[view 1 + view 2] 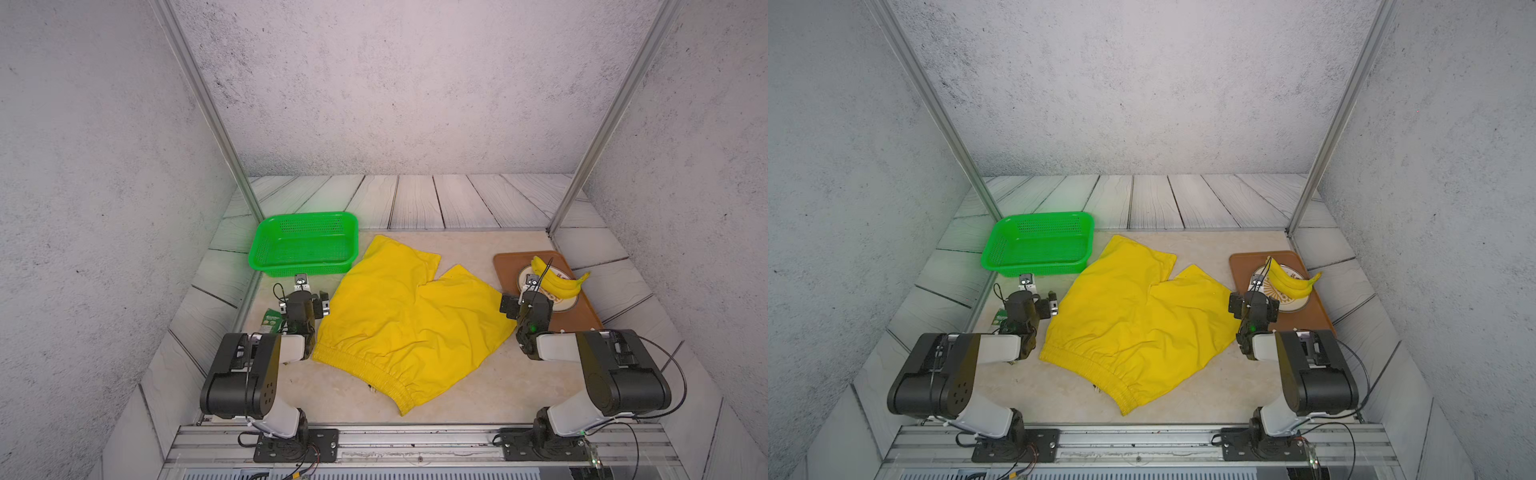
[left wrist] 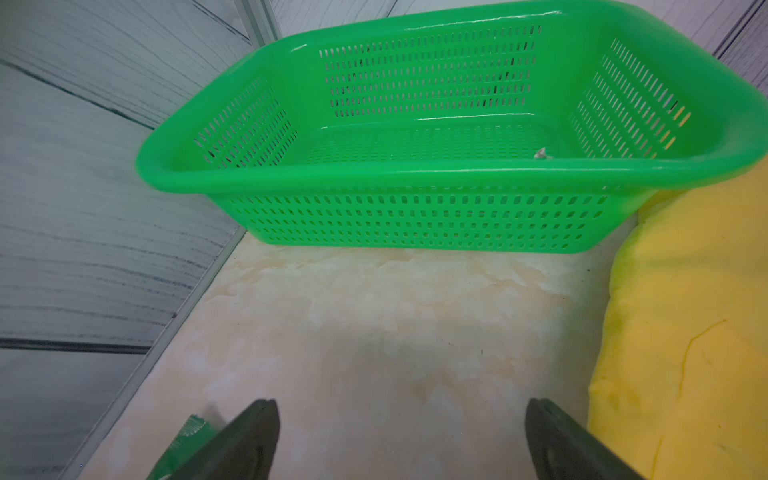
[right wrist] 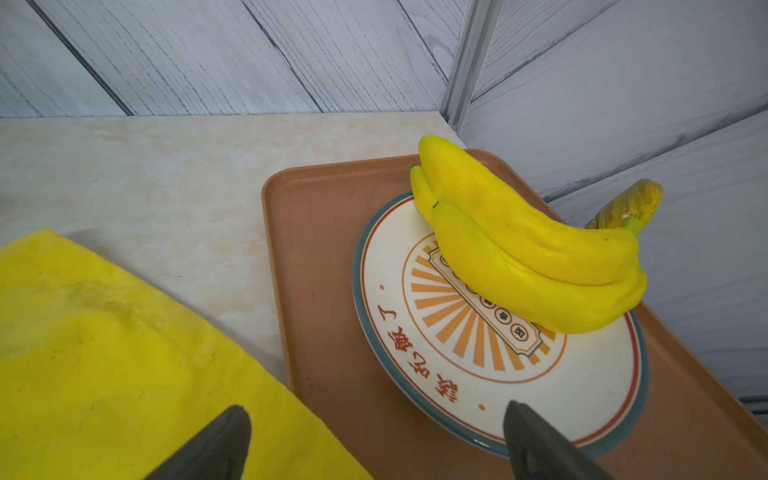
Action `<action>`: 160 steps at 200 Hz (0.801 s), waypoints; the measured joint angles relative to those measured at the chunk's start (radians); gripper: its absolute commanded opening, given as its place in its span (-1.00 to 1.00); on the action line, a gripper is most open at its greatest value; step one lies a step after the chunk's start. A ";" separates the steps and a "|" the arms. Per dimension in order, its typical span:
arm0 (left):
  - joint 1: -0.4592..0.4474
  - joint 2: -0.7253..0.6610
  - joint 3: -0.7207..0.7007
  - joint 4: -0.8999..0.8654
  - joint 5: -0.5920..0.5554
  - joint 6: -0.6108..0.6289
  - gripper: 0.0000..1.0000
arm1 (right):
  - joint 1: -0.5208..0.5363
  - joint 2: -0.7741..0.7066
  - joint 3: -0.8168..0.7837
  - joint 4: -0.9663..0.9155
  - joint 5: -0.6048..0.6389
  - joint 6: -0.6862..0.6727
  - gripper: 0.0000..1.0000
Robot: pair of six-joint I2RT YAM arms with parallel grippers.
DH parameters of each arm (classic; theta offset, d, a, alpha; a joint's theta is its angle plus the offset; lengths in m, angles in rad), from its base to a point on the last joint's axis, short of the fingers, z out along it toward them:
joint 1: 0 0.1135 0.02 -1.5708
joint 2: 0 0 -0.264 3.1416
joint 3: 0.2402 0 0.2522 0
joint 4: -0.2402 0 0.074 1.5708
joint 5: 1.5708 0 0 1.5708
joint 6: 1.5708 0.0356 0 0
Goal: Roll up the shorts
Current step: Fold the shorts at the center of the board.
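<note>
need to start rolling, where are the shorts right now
In both top views the shorts lie spread mid-table, between the green basket at far left and the brown tray at right.

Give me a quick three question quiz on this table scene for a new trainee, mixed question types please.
1. True or false: the shorts are already rolled up.
2. What lies on the plate? A) bananas B) apples C) a cup
3. Fill in: the left gripper and the right gripper are both ____.
Key: 1 false; 2 A; 3 open.
</note>
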 measured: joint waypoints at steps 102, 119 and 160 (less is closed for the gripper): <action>0.005 0.000 0.000 -0.001 0.008 0.000 0.97 | 0.000 0.000 0.000 0.000 0.000 0.000 0.99; 0.010 0.000 0.000 -0.001 0.015 0.000 0.96 | 0.000 0.000 0.000 0.000 0.000 0.000 0.99; 0.013 0.000 0.000 -0.001 0.028 0.000 0.96 | 0.000 0.000 0.000 0.000 0.000 0.000 0.98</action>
